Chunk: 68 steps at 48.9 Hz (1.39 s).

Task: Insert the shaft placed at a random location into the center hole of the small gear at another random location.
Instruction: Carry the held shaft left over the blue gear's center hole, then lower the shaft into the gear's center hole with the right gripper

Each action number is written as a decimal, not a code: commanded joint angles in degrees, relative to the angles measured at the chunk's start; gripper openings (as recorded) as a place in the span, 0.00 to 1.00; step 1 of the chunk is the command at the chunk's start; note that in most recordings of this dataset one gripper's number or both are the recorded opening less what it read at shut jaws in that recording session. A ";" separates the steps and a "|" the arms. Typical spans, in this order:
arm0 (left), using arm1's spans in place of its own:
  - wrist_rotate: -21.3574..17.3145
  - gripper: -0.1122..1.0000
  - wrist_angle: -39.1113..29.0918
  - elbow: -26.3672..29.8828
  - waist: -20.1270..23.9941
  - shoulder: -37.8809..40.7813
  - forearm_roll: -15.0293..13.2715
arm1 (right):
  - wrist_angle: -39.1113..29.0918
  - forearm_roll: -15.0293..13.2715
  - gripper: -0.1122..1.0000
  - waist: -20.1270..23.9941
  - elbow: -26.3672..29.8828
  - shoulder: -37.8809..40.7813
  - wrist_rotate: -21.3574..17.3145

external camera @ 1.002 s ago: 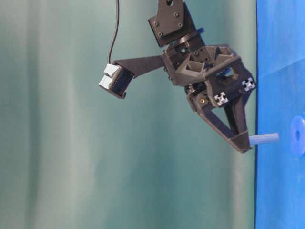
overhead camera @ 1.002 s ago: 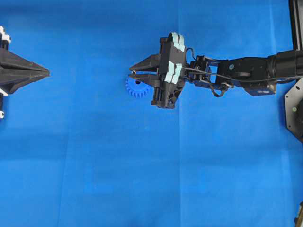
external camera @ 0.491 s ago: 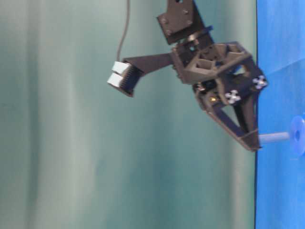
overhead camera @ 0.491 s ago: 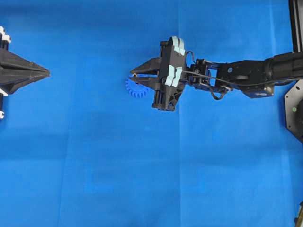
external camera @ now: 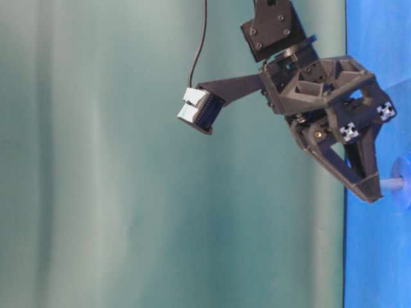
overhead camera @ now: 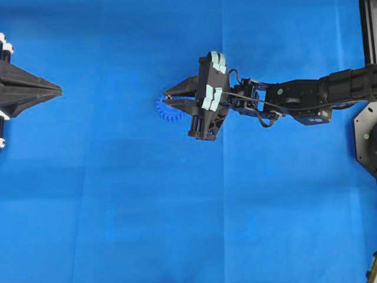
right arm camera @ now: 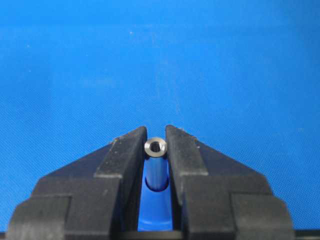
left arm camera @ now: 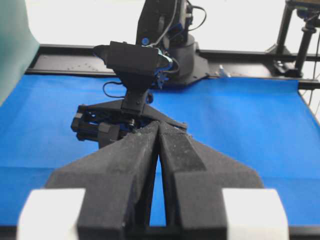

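Right gripper jaws narrow, clamped on the shaft, pin pinched between the fingertips with its hollow silver end facing the wrist camera. In the table-level view the shaft pokes out from the gripper tips straight toward the small gear, its free end at or just inside the hub; contact depth can't be told. Overhead, right gripper sits over the gear's 1 o'clock edge; small gear peeks out at 7 o'clock of the tips, center hole hidden under the jaws. Left gripper pressed closed, nothing in it, parked at the mat's 9 o'clock edge, well apart from the work. Blue mat otherwise bare around the gear. Step judged: insertion, shaft lined up at the hole. Next move likely calls for pushing straight along the shaft axis, keeping it square to the hub, then releasing once seated; tilt risks jamming or shoving the gear.
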State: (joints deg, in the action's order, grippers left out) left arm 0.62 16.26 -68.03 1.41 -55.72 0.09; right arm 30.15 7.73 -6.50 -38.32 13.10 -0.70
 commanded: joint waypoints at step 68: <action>0.09 0.10 0.26 0.44 0.00 0.09 0.09 | -2.72 0.09 0.85 0.18 0.79 -1.58 0.00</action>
State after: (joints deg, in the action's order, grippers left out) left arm 0.70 16.26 -68.12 1.41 -55.81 0.09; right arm 27.16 7.91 -6.50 -38.14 14.33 -0.70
